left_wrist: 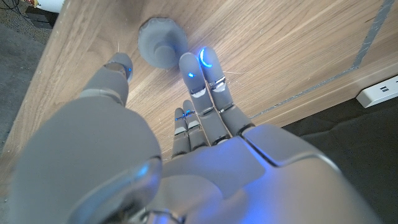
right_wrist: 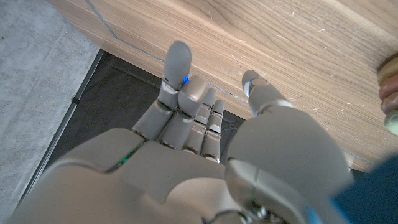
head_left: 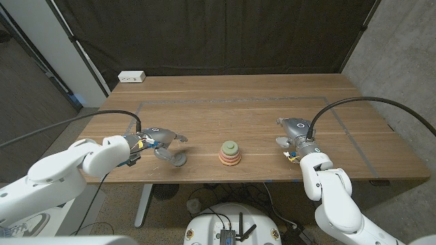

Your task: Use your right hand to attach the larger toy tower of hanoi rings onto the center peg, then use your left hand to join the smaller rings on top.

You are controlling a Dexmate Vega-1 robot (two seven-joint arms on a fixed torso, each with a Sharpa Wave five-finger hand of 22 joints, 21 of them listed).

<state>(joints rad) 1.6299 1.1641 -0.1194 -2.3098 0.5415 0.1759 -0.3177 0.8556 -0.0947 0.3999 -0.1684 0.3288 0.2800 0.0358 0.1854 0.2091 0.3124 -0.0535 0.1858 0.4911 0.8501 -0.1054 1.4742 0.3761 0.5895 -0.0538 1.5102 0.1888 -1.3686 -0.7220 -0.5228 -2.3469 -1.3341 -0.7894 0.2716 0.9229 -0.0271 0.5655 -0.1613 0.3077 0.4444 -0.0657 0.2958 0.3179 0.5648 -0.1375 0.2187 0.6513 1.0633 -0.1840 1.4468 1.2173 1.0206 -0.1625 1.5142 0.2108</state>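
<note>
White power strip (head_left: 131, 77) at 11 o'clock; smooth stacked rings (head_left: 229, 154) centre — grey peg base (head_left: 178, 159) just beside released left hand (head_left: 155, 140), right hand (head_left: 294, 132) released too

A white power strip (head_left: 131, 77) is lying at the far left corner of the wooden table (head_left: 259, 109), right by its back edge. A dark curtain (head_left: 218, 34) is hanging behind the table. A thin line of tape (head_left: 225, 100) is running along the tabletop, parallel to the far edge.
</note>
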